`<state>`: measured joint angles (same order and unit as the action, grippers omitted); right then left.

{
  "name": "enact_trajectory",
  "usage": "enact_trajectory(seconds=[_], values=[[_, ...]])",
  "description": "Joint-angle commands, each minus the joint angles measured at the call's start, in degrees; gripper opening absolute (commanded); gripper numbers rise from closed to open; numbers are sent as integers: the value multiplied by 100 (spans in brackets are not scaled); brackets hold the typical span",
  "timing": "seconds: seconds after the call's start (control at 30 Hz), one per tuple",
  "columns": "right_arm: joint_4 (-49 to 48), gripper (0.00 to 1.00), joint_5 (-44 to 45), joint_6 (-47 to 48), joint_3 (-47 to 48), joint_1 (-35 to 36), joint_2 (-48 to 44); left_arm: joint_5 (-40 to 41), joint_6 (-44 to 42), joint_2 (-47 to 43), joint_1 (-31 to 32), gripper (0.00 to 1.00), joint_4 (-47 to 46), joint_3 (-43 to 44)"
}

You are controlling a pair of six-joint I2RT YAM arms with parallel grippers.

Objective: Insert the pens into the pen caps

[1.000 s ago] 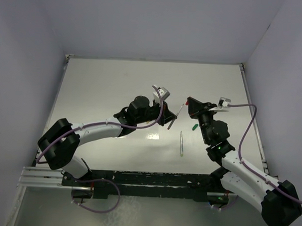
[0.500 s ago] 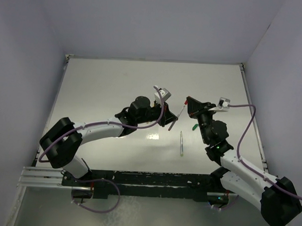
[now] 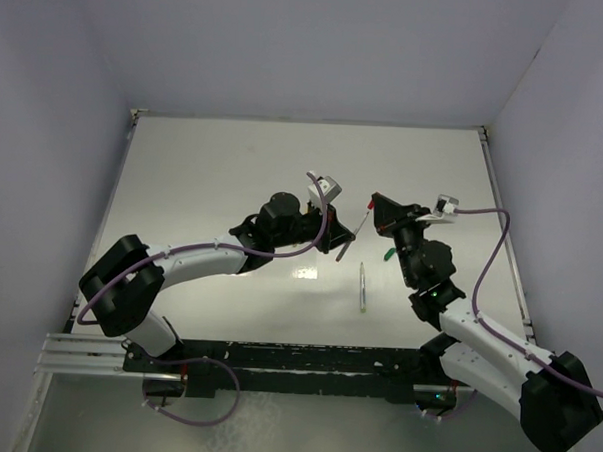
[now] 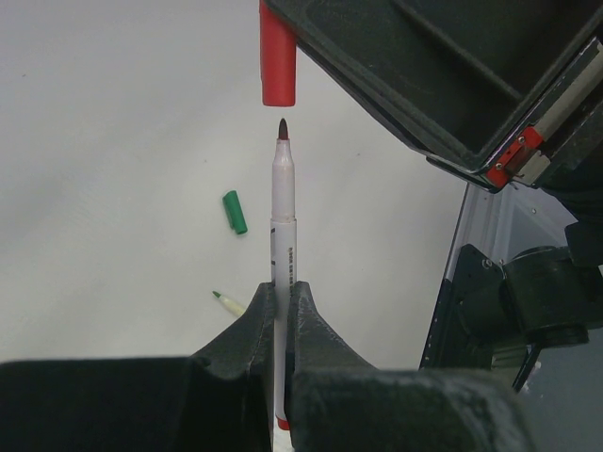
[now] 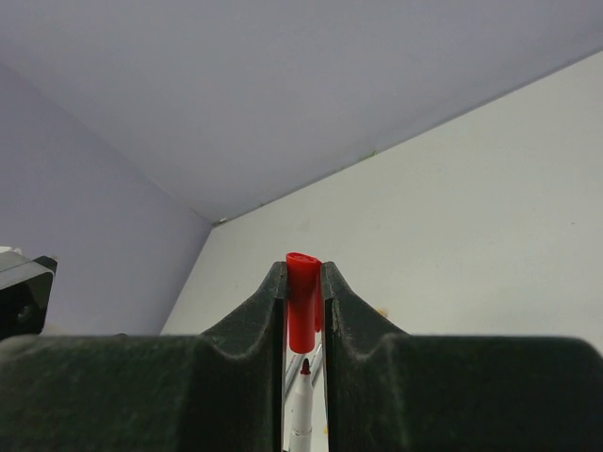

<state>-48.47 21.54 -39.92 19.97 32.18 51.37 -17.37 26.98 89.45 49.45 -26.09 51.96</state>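
My left gripper (image 4: 284,287) is shut on a silver-grey pen (image 4: 284,235) with a dark red tip, holding it upright in the left wrist view. Just beyond that tip, with a small gap, hangs the red pen cap (image 4: 277,56). My right gripper (image 5: 303,273) is shut on this red cap (image 5: 302,292), and the pen's tip (image 5: 304,367) shows right below the cap's mouth. From above, the left gripper (image 3: 338,243) and right gripper (image 3: 375,211) face each other over mid-table. A green cap (image 3: 388,254) and a green-tipped pen (image 3: 362,287) lie on the table.
The green cap (image 4: 235,211) and the green-tipped pen (image 4: 229,302) lie on the white table below the held pen. Pale walls (image 3: 309,56) enclose the table on three sides. The arms' base rail (image 3: 276,360) runs along the near edge.
The left arm shifted slightly early in the second, then held still. Both grips are unchanged, and the pen tip stays just short of the red cap.
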Motion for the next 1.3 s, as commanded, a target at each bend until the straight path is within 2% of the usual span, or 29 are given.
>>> enact_trajectory(seconds=[0.0, 0.73, 1.27], values=[[-340, 0, 118, 28, 50, -19, -72, 10, -9, -127, -41, 0, -314, 42], [-413, 0, 10, 77, -54, -21, -89, 138, 16, -113, -43, 0, -371, 72], [-657, 0, -165, 59, -52, -20, 230, 49, 53, -24, -45, 0, -390, 165]])
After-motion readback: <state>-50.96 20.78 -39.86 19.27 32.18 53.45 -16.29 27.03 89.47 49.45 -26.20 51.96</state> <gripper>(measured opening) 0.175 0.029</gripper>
